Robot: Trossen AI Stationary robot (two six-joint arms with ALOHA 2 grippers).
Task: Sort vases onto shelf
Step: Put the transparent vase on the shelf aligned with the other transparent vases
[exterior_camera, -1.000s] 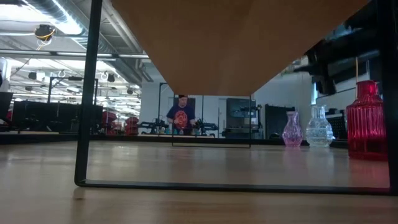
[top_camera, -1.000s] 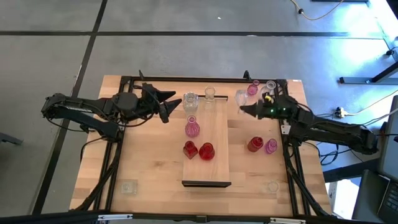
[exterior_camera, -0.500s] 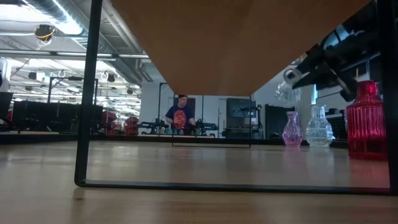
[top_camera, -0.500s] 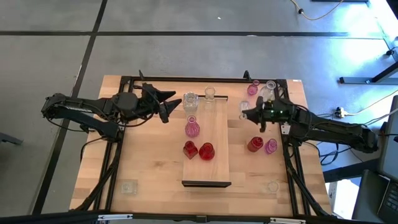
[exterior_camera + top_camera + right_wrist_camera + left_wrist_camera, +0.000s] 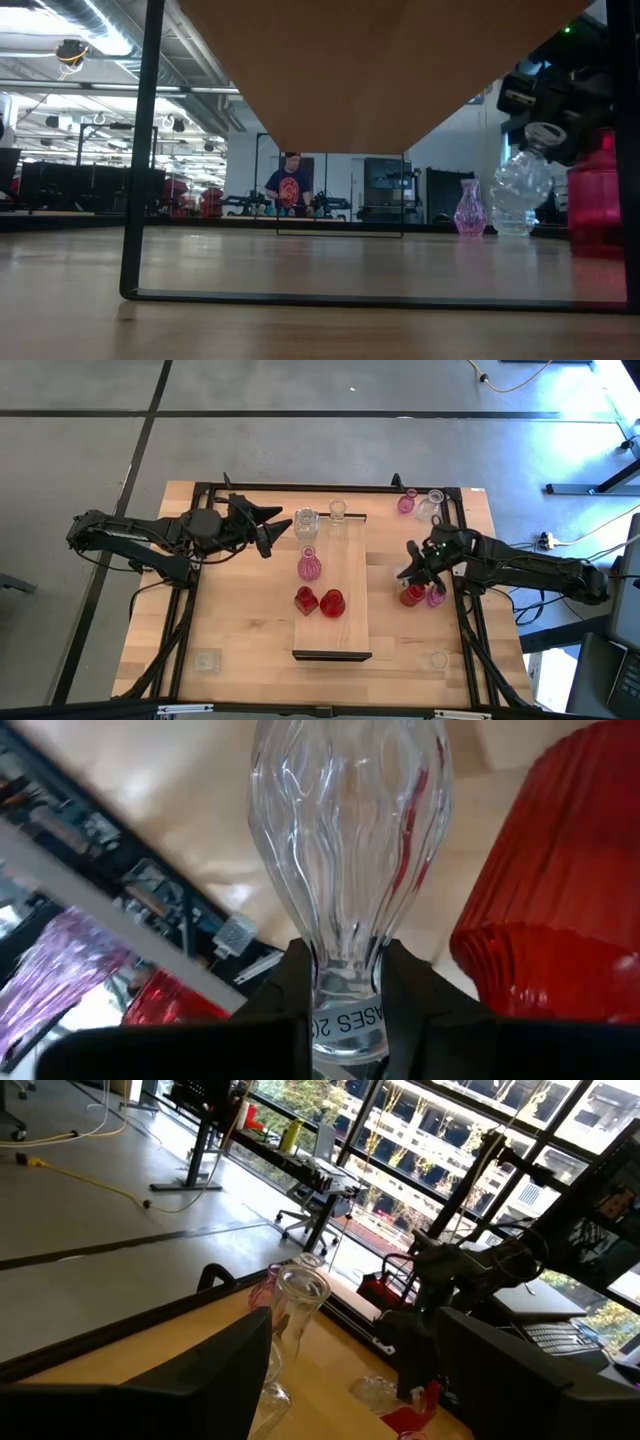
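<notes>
Beyond the table's far edge, the low view looks into a long lit hall where a person [image 5: 291, 186] stands behind desks. My right gripper [image 5: 412, 572] is clenched on the neck of a clear vase [image 5: 347, 850]: ribbed glass, a swelling body narrowing to a collar that sits squeezed between my two dark fingers [image 5: 282, 982]. It hangs off the wood, tilted, body pointing away from my wrist. Just beside it stands a deep red ribbed vase [image 5: 409, 594], with a pink vase [image 5: 436, 596] next to that; from above I cannot quite tell whether the clear one touches the red. The shelf [image 5: 333, 585], a long light-wood board, lies near my gripper toward the table's middle and carries two clear vases, a pink one and two red ones. My left gripper [image 5: 281, 526] hovers with its fingers spread by the shelf's far end, holding nothing.
</notes>
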